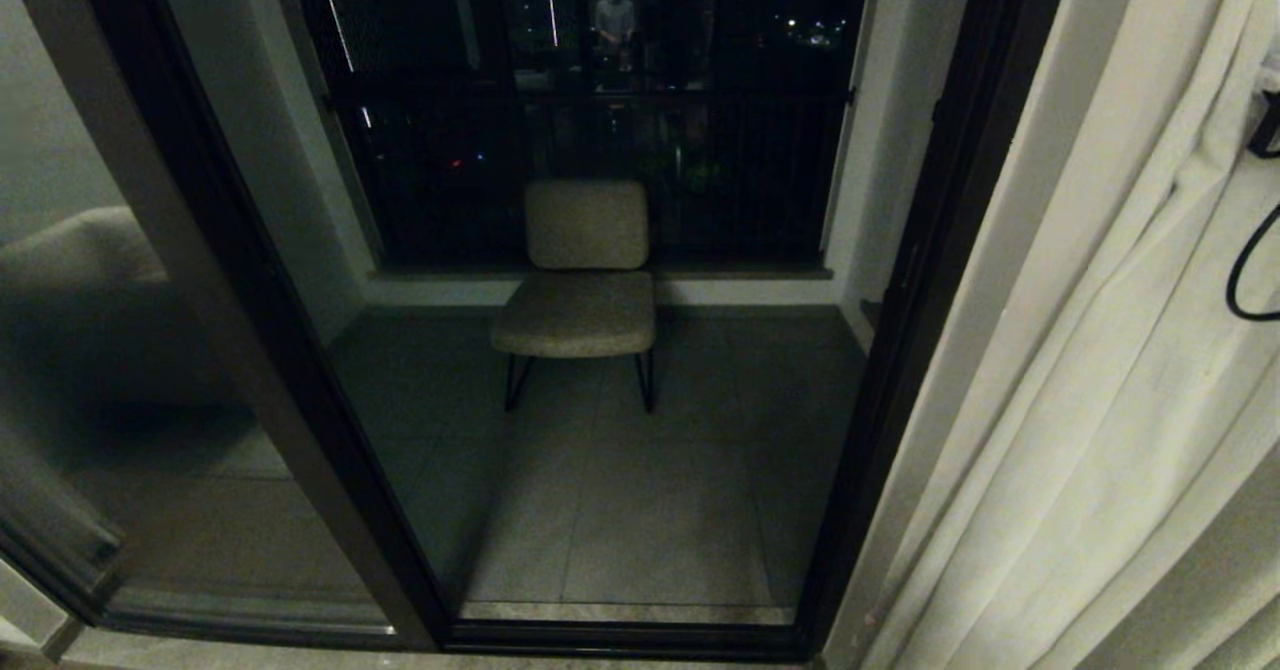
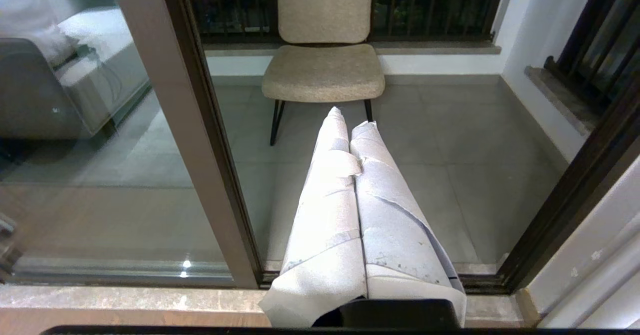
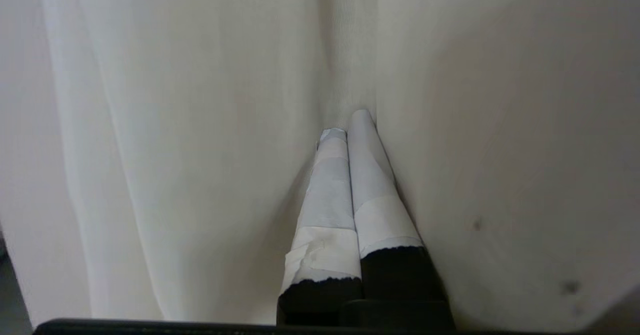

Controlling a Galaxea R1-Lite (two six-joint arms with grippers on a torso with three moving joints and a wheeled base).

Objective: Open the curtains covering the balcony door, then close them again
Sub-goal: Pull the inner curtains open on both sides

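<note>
The balcony door point(image 1: 930, 250) has a dark frame, and its glass stands uncovered across the middle of the head view. A cream pleated curtain point(image 1: 1120, 350) hangs gathered to the right of the door. My right gripper point(image 3: 350, 122) is shut, its white-taped fingers point(image 3: 327, 200) together, with nothing between them. Their tips are pushed into a fold of the curtain point(image 3: 175, 125), which fills the right wrist view. Only a dark piece of the right arm and a cable point(image 1: 1262, 130) show at the head view's right edge. My left gripper point(image 2: 352, 117) is shut and empty, low before the door frame point(image 2: 200, 150).
A beige padded chair point(image 1: 585, 280) on thin dark legs stands on the tiled balcony behind the glass, before a dark railing. A person's reflection point(image 1: 614, 20) shows high in the glass. A stone sill point(image 2: 125, 300) runs along the door's foot.
</note>
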